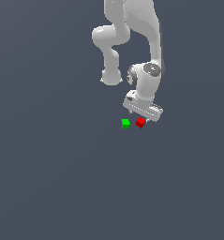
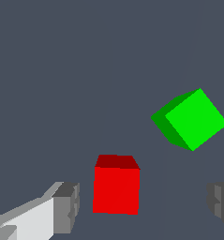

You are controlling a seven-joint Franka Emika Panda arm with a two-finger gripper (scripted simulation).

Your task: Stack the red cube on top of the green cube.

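Observation:
The red cube (image 1: pixel 140 123) lies just under the white gripper (image 1: pixel 142 117), to the exterior view's right of the green cube (image 1: pixel 125 123). A small gap separates the two cubes. In the wrist view the red cube (image 2: pixel 116 185) sits between the two grey fingertips (image 2: pixel 66 206), with space on both sides, more on the side of the far fingertip. My gripper (image 2: pixel 144 206) is open around it and touches neither face. The green cube (image 2: pixel 190 119) rests beyond the fingers, turned at an angle to the red one.
A plain dark grey floor (image 1: pixel 62 178) spreads all around the cubes. The white arm (image 1: pixel 132 37) rises behind the gripper toward the top of the exterior view.

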